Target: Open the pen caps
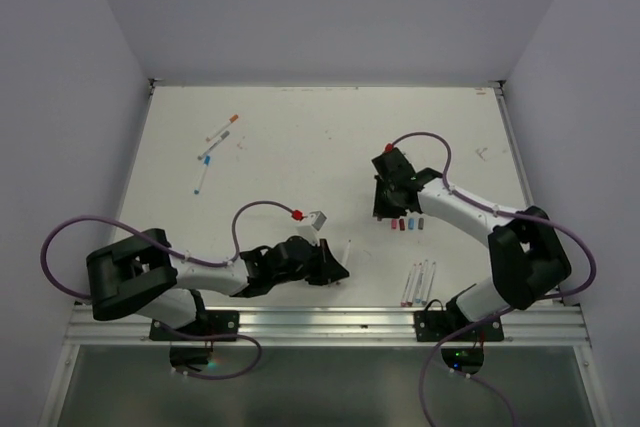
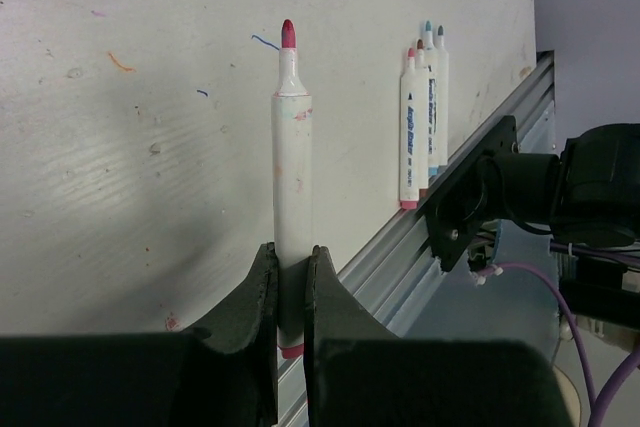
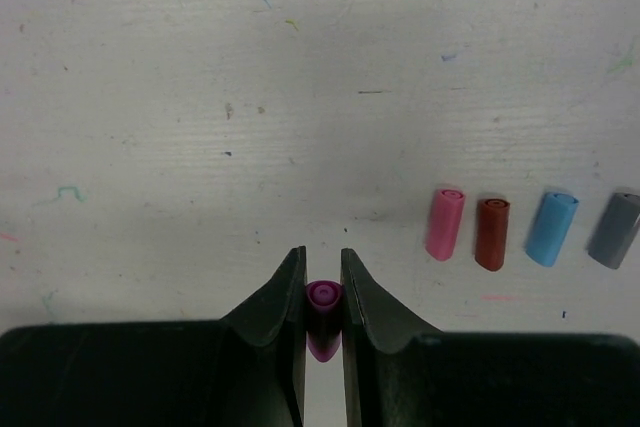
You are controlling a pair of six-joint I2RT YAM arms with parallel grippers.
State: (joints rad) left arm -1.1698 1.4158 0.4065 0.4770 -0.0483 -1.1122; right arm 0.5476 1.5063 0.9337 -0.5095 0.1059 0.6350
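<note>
The left end effector (image 2: 291, 252) clamps a light, rigid, slick-looking uncapped pen (image 2: 292, 167) low on its barrel. The right end effector (image 3: 322, 253) pinches a tiny purple cap (image 3: 322, 307) by its sides. Other pens (image 1: 213, 150), seemingly capped, lie far left on the tabletop (image 1: 300, 137).

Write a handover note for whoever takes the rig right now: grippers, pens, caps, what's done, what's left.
Left gripper: shut on a white pen, cap off, pink-red tip bare.
Right gripper: shut on the purple cap.
Done: pink cap, red cap, blue cap and grey cap lie in a row on the table beside the right gripper. The uncapped pens lie together near the right arm's base.
Left: set down the held pen and cap, then do the three pens at the far left, which look still capped, though they are small in the top view.
</note>
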